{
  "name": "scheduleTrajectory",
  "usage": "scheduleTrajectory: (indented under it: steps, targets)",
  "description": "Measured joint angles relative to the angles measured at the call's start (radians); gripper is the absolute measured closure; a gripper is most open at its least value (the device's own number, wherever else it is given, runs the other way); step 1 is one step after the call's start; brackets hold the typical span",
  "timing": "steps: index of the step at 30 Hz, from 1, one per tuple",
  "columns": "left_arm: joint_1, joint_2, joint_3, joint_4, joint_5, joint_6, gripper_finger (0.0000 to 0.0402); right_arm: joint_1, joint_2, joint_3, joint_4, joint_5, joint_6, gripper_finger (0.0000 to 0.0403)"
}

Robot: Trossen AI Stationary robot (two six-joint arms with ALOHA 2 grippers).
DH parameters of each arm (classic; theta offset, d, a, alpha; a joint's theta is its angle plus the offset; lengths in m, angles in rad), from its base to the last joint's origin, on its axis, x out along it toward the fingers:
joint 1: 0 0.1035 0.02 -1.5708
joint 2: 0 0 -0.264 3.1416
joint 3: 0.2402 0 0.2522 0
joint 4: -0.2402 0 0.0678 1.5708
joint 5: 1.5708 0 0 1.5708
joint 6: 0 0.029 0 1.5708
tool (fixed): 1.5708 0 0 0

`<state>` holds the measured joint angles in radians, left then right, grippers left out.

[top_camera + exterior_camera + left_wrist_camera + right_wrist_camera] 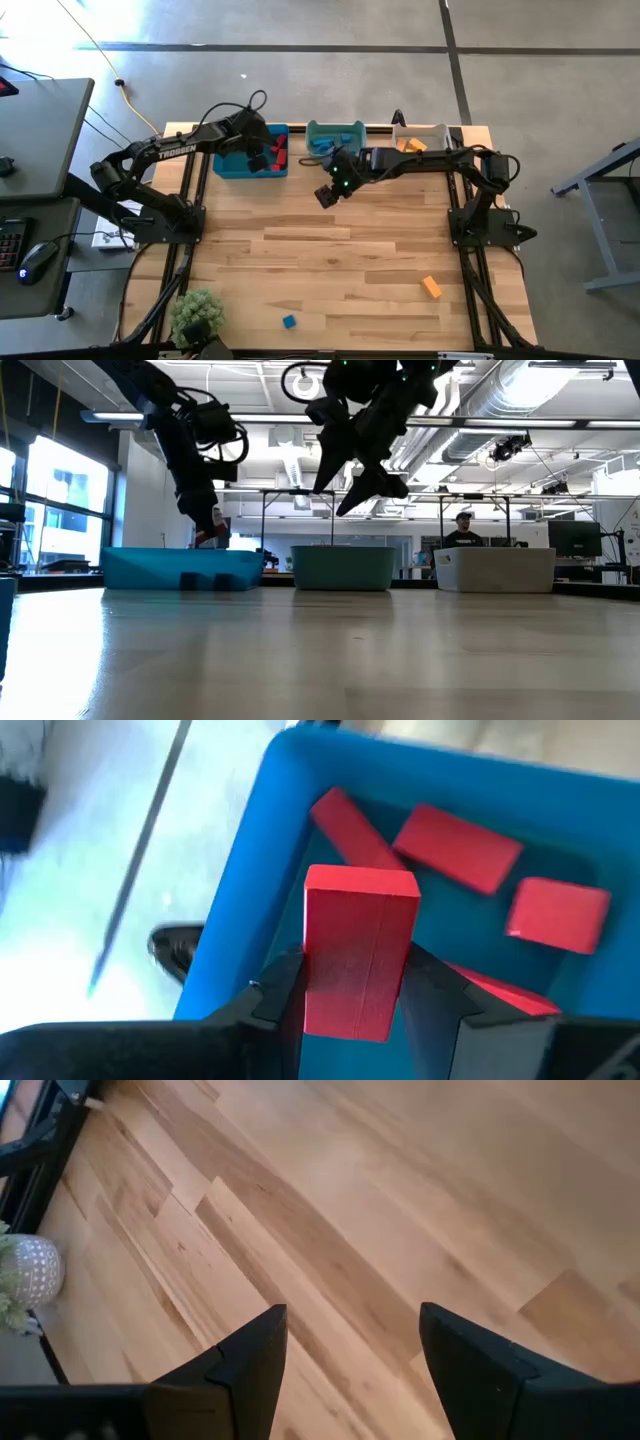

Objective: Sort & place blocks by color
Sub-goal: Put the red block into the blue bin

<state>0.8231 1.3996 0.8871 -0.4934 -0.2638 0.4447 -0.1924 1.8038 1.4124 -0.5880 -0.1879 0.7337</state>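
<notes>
Bins number three along the desk's (330,250) 12 o'clock edge: a blue bin (228,166) at 11, a teal bin (334,133) at 12 and a white-grey bin (430,132) at 1. Left claw (355,990) hangs over the blue bin, clenched on one red block (355,952); four more red blocks (560,912) lie in the bin beneath it. Right claw (350,1350), released and holding nothing, hangs above bare desk just in front of the teal bin. Two blocks lie loose: one orange block (431,287) at 4 o'clock and one blue block (289,321) at 6. Contents of the teal bin are partly hidden by the right arm, so their count cannot be told; an orange piece (414,145) shows in the white-grey bin. A small potted plant (195,313) stands at the 7 o'clock corner.
</notes>
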Motion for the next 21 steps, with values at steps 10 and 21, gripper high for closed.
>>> scheduleTrajectory:
  steps: [10,21]
  targets:
    - [0.061,0.052,0.001,-0.01,0.002,-0.101,0.0301,0.132,0.0,0.0,0.0,0.146,0.218,0.0187]
    - [0.061,0.13,0.001,-0.001,-0.008,-0.106,0.0301,0.255,0.0,0.0,0.0,0.205,0.404,0.0187]
